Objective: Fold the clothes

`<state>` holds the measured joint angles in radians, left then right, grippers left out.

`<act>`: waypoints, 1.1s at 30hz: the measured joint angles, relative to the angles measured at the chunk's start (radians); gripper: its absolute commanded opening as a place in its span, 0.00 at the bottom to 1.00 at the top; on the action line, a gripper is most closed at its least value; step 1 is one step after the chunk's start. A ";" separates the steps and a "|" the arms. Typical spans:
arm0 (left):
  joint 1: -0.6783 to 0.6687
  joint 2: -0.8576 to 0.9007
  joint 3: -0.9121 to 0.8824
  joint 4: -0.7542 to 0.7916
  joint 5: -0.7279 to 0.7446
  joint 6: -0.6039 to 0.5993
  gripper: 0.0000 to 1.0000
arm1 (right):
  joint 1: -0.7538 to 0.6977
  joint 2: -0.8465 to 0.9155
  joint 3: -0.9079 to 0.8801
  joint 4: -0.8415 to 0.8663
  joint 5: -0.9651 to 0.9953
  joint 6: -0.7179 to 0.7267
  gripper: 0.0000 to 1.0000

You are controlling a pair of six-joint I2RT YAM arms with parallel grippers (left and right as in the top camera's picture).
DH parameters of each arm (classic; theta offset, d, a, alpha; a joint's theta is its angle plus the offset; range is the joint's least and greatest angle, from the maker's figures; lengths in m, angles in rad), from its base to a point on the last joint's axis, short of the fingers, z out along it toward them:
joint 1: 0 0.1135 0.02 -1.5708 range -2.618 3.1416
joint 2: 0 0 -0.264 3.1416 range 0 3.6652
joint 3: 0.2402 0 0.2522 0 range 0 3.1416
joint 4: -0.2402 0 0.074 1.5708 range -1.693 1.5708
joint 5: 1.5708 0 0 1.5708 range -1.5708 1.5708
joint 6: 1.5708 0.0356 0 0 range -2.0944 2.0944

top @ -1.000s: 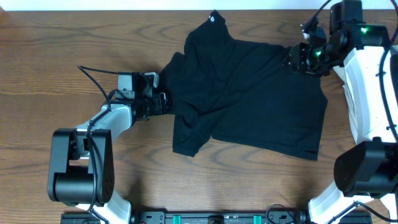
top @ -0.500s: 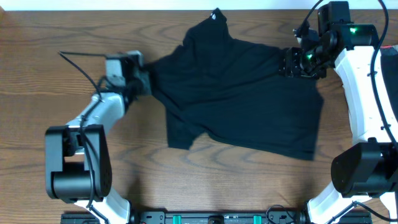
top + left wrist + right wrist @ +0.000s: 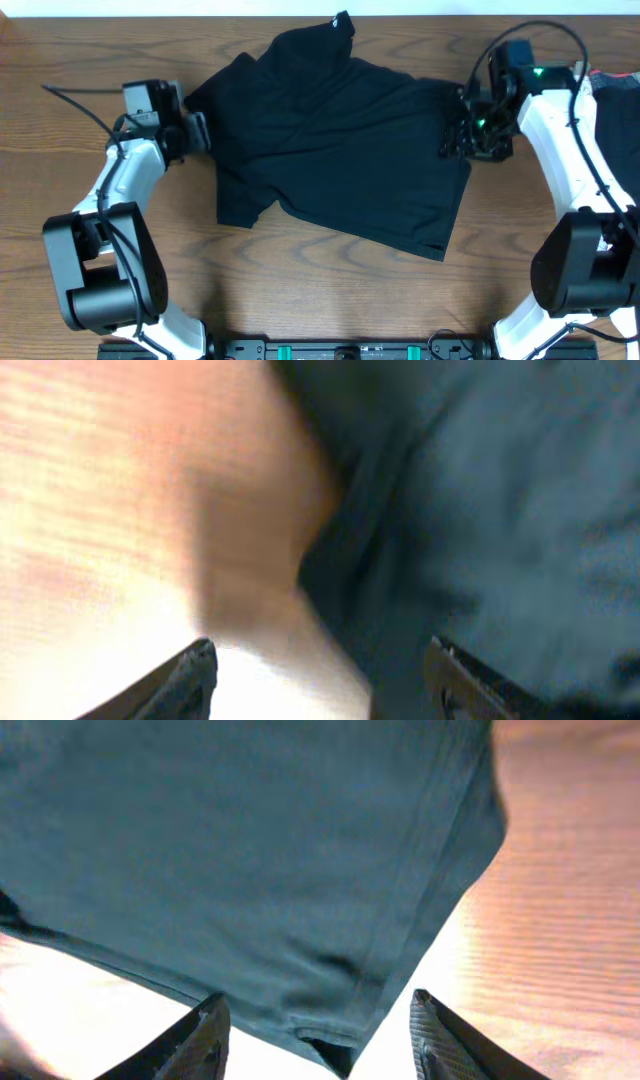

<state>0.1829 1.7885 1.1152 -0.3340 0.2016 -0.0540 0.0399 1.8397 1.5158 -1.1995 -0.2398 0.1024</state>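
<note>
The black shirt [image 3: 330, 140], matte and softly creased, lies spread over the middle of the wood-grain table [image 3: 300, 300], with its collar at the left end. The left gripper [image 3: 198, 132] moves above the shirt's left edge, jaws apart and gripping nothing. The right gripper [image 3: 455, 145] hangs over the stitched hem on the right side, jaws also parted, with the cloth loose below them.

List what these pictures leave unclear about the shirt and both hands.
Left wrist view: blur hides whether the left hand touches the black shirt.
Overhead: the right hand has its fingertips lost against the dark cloth.
Overhead: the neck label is too small to read.
</note>
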 measured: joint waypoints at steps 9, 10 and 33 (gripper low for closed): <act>0.005 -0.053 0.000 -0.345 0.128 -0.056 0.68 | 0.002 0.001 -0.190 0.031 0.003 0.038 0.55; 0.005 -0.053 -0.001 -0.373 0.138 -0.061 0.68 | 0.002 0.001 -0.224 0.045 -0.004 0.047 0.54; -0.018 -0.055 -0.068 -0.470 0.182 -0.077 0.06 | 0.076 0.002 -0.446 0.014 -0.092 0.102 0.58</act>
<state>0.1646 1.7332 1.0470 -0.8043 0.3832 -0.1314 0.1158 1.8420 1.0695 -1.1851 -0.3321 0.2043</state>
